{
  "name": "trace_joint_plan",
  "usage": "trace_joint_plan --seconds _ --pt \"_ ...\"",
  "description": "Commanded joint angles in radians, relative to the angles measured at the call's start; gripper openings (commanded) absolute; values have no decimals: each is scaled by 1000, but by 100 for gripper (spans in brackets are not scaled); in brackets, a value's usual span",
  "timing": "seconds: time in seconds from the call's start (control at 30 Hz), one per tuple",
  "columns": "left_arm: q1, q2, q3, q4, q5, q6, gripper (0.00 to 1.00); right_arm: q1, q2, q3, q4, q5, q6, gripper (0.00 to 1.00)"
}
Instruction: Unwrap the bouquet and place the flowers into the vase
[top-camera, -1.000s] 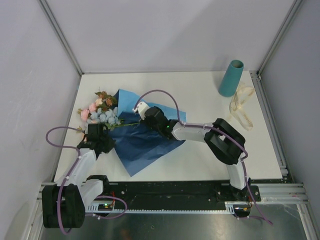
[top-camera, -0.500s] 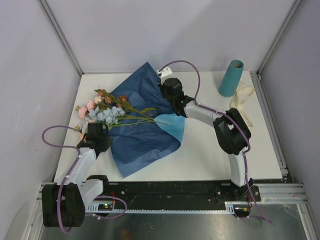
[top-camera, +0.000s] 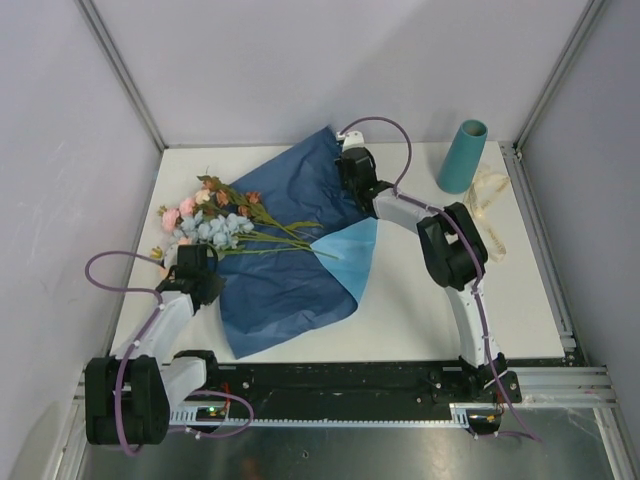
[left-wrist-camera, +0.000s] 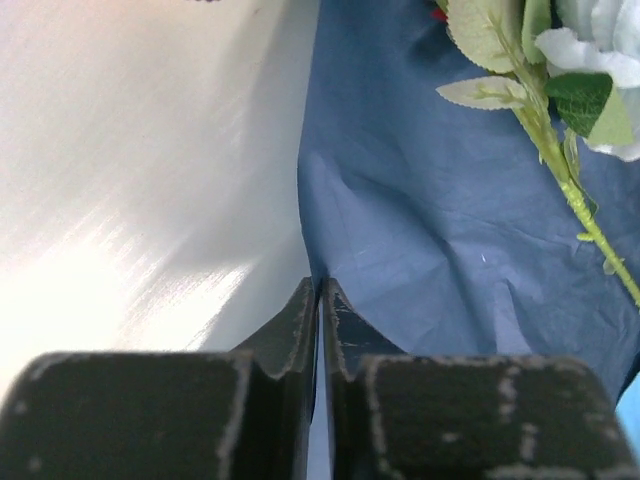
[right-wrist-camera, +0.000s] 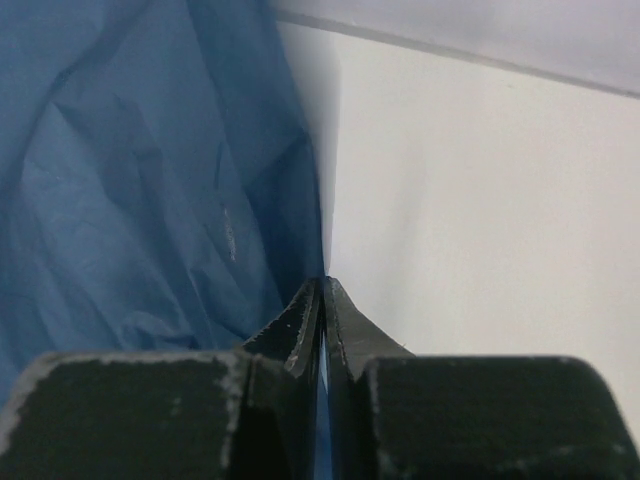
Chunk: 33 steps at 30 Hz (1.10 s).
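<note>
The flowers (top-camera: 212, 222) lie at the upper left of the overhead view: pink, pale blue and rust-brown heads bunched at the left, thin green stems running right across the paper (top-camera: 285, 290); the bouquet is unwrapped, and the flowers rest on the open sheet rather than inside it. The paper spreads dark side up from the lower left to the upper middle of the frame; one flap (top-camera: 348, 250) at the middle right is folded over and shows its light blue face.

The right gripper (top-camera: 350, 165) is at the sheet's upper right corner; in its wrist view the two fingers (right-wrist-camera: 300, 325) are pressed together with the paper's edge pinched between them, the sheet rising to their left and throwing a shadow on the white table beside it. The left gripper (top-camera: 204, 268) is at the sheet's left edge, just below the flower heads; in its wrist view its fingers (left-wrist-camera: 295, 320) are likewise closed with only a hairline gap, nipping the edge of the dark blue sheet, with a leafy stem and a pale blossom in the upper right of that frame.

The vase (top-camera: 462, 157) stands upright at the upper right of the overhead view, near the back wall, apart from the paper and with nothing in it; the cream ribbon (top-camera: 487, 215) lies in loose loops just below and to the right of it. All of this is on the table (top-camera: 420, 310), with grey walls at the back and sides.
</note>
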Motion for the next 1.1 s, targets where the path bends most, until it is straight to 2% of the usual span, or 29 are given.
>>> trace_joint_plan --seconds 0.0,0.03,0.13,0.2,0.27,0.43,0.6,0.77,0.93,1.07 --pt "5 12 8 16 -28 -17 23 -32 2 75 -77 11 72 14" --pt "5 11 12 13 -23 -17 32 -35 -8 76 -92 8 79 20" --pt "5 -5 38 -10 -13 -15 62 -47 -66 77 -163 -25 91 50" --pt "5 -32 64 -37 -16 -11 75 -50 -113 77 -220 -38 97 61" --pt "5 -66 103 -72 -19 -1 82 -51 -173 68 -278 -27 106 66" --pt "5 -174 214 -153 2 49 96 -40 -363 -39 -378 -44 128 68" --pt "5 -258 280 -176 127 114 99 13 -546 -214 -415 -89 132 67" --pt "4 -243 258 -169 308 124 98 132 -668 -366 -437 -104 168 66" --pt "4 -185 146 -95 432 89 96 291 -684 -488 -414 -57 213 63" --pt "2 -122 45 26 466 52 93 409 -620 -543 -384 101 225 63"
